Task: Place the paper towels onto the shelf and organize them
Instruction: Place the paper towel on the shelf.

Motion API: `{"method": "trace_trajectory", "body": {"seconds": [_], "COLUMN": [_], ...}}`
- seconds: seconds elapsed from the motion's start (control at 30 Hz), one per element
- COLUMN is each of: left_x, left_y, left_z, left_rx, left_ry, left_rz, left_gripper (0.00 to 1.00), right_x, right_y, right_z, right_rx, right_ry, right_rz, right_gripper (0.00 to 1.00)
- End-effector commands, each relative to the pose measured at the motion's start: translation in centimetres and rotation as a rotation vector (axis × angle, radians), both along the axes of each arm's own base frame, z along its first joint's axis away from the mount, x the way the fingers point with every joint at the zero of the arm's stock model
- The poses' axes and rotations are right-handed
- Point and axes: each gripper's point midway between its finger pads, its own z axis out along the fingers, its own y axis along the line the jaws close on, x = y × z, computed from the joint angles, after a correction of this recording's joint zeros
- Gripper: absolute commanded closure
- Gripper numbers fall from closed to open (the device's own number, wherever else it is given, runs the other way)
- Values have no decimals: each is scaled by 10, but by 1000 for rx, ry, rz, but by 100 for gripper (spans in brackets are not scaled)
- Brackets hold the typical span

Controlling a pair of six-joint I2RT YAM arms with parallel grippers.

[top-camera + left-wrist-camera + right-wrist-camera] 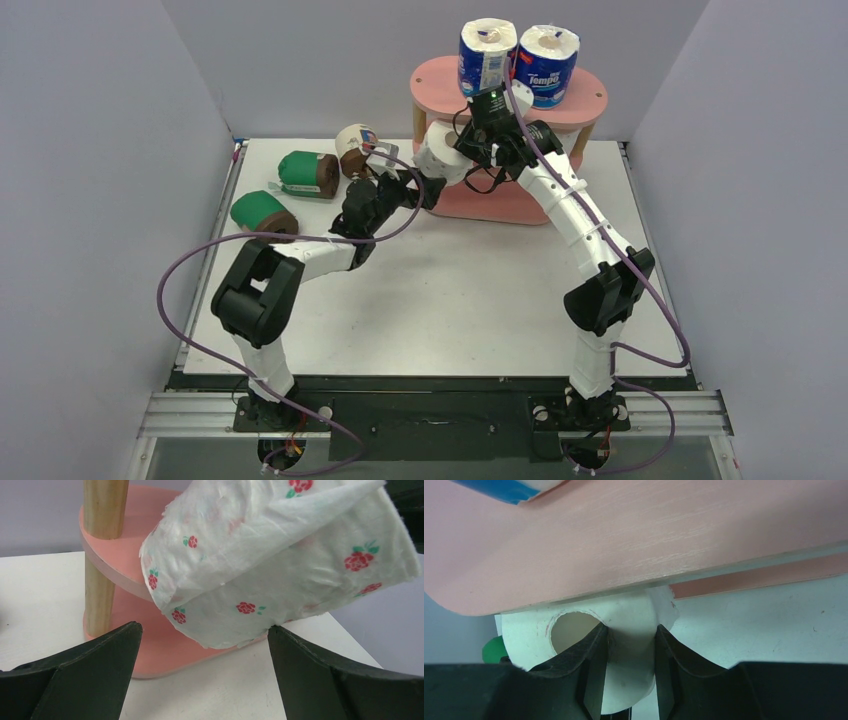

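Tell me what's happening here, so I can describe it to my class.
The right gripper is shut on a white roll with pink flowers, one finger inside its core, holding it at the left end of the pink shelf, just under a board. The left gripper is open close to that roll, holding nothing. Two blue-white rolls stand on the top tier. Two green rolls and a cream-wrapped roll are on the table.

There it is, one word readable: "Tempo", white letters on the blue wrap of the right-hand roll (548,66) atop the shelf (592,104) at the table's far edge. Print on the left-hand roll (487,57) beside it is too small to read.
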Motion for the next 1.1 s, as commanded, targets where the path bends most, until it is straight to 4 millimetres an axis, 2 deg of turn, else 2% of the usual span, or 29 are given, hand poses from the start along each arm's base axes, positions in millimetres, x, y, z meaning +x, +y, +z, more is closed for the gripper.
{"method": "trace_trajectory", "body": {"seconds": [0.0,0.2,0.53,0.67,0.83,1.07], "left_x": [9,11,13,13,14,17], "left_y": [-5,-6,-10,-10,-10,-11], "left_z": [35,37,42,41,41,47], "left_rx": [-64,-75,-95,-99,-102,-105], "left_ry": [-87,-94,-102,-95,-94,-104], "left_rz": [11,13,2,0,0,8], "left_gripper": [3,3,3,3,3,3], "right_x": [5,4,2,-1,-5,-16], "right_y": [-5,-6,-6,-6,-10,-16], "right_z": [25,26,30,35,39,51], "right_rx": [39,45,62,66,64,75], "right_ry": [-73,-73,-95,-110,-117,-149], "right_rz": [-8,-3,12,18,19,34], "right_gripper": [94,86,56,47,40,36]}}
